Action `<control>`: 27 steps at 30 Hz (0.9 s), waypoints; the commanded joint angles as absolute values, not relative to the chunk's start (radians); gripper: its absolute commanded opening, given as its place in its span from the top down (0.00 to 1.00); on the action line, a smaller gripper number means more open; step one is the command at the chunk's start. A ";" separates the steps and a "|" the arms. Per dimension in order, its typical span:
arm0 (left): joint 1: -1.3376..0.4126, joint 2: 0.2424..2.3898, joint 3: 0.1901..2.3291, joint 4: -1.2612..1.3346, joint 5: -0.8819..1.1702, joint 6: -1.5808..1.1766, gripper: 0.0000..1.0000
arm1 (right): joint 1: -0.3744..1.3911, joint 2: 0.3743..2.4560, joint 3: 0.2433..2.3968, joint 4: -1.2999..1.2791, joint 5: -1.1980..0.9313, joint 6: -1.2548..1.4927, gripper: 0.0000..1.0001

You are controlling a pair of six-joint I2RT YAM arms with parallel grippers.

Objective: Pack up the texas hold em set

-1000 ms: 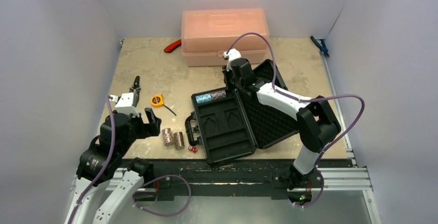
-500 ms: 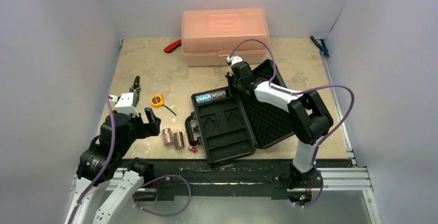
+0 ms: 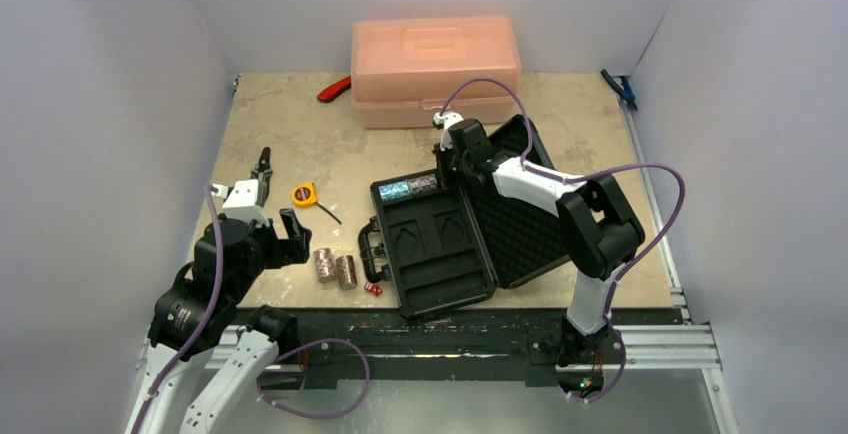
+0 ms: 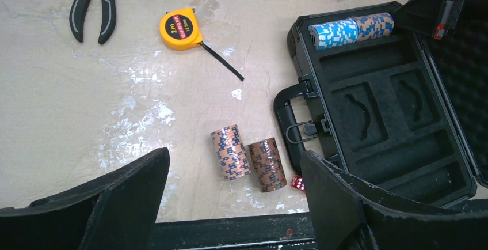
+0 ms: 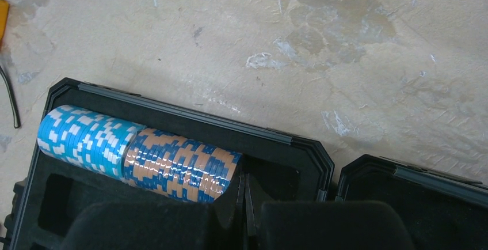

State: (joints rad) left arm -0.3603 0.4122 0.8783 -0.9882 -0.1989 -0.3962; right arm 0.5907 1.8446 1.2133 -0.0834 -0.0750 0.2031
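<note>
The black briefcase [image 3: 440, 264] lies open, lid to the right. In its top foam slot lie a blue-white chip stack [image 5: 83, 140] and an orange-blue chip stack [image 5: 181, 166], end to end. My right gripper [image 5: 245, 178] is shut with nothing between its fingers, its tips in the slot against the right end of the orange-blue stack. Two reddish-brown chip stacks [image 4: 231, 152] [image 4: 267, 164] lie on the table left of the case handle, with red dice [image 4: 297, 183] beside them. My left gripper [image 4: 235, 156] hangs open above these stacks, apart from them.
A pink plastic box [image 3: 435, 69] stands at the back. A yellow tape measure [image 4: 180, 29] and black pliers [image 4: 91, 5] lie left of the case. A red-handled tool [image 3: 335, 89] sits by the box, a blue tool [image 3: 620, 87] at the far right edge.
My right gripper has closed its fingers and shifted slightly left and down to the end of the chip row. The left arm has not moved.
</note>
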 commanded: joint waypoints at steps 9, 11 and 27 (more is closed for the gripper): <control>-0.354 0.417 0.879 -0.961 -0.220 -0.378 0.16 | 0.613 1.844 1.259 -0.094 -0.100 0.180 1.00; -0.354 0.419 0.879 -0.962 -0.219 -0.377 0.16 | 0.613 1.832 1.267 -0.114 -0.058 0.174 0.95; -0.354 0.422 0.881 -0.966 -0.235 -0.383 0.15 | 0.613 1.695 1.301 -0.192 0.031 0.152 0.59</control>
